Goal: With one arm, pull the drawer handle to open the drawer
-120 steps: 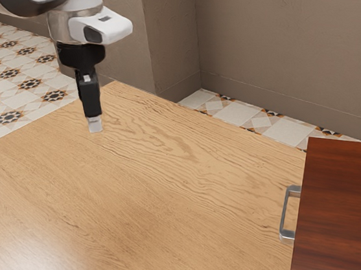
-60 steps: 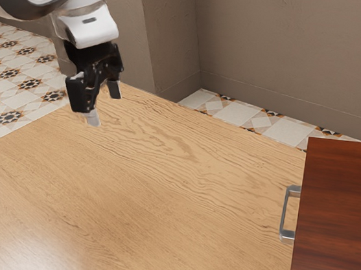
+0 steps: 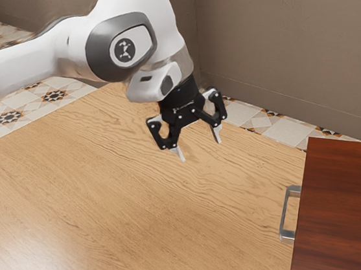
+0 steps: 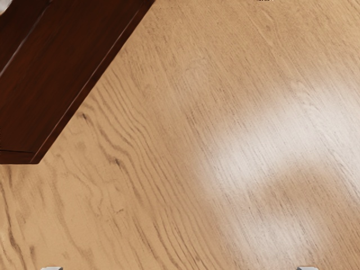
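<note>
The grey metal bar handle [image 3: 287, 214] sits on the front of the dark reddish wooden drawer cabinet [image 3: 340, 218] at the exterior view's right. We judge this the approach: our black two-finger tool [image 3: 199, 147], fingers spread and empty, hangs above the light oak table [image 3: 127, 200], well apart from the handle. Next it must straddle the bar, and nothing stands between.

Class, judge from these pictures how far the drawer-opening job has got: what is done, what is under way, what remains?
Done: nothing; the cabinet front looks flush, the handle untouched. In hand: the open gripper hangs above the table, short of the handle. Left: reach the handle, grip it, pull.
</note>
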Motion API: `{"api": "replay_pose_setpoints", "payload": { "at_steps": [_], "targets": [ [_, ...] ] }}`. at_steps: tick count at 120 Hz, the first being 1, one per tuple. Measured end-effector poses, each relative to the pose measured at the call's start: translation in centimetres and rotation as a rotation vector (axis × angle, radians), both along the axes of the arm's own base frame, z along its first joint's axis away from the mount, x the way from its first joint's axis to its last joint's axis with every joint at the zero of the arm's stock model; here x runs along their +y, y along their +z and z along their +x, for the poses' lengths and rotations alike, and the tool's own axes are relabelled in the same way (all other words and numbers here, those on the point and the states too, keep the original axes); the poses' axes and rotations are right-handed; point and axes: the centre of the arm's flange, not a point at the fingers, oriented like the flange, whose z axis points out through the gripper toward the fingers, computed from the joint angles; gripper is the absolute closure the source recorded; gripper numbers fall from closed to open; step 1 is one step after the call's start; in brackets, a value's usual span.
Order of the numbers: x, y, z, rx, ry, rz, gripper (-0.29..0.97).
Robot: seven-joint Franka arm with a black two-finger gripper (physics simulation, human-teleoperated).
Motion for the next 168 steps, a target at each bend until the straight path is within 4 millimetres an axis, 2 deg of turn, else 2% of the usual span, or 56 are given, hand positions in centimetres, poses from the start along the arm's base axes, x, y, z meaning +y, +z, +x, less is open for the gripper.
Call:
{"api": "replay_pose_setpoints", "payload": {
  "at_steps": [16, 39, 52, 62, 76, 96, 112, 146, 168],
  "targets": [
    [-3.5, -1.2, -0.3, -0.100, -0.154, -0.041, 0.21],
    [-4.5, -1.7, 0.5, -0.232, -0.248, -0.108, 0.23],
    [-6.1, -2.1, 0.7, -0.286, -0.306, -0.128, 0.25],
    [-7.1, -2.6, 0.1, -0.306, -0.349, -0.132, 0.26],
    [-7.7, -3.3, -0.6, -0.322, -0.395, -0.131, 0.28],
    [-8.7, -3.6, -0.5, -0.353, -0.434, -0.158, 0.46],
    [-9.4, -4.0, -0.5, -0.369, -0.467, -0.162, 0.53],
    [-10.9, -4.2, -1.8, -0.386, -0.532, -0.161, 0.59],
    [-11.8, -5.6, -2.3, -0.367, -0.562, -0.169, 0.60]
  ]
}}
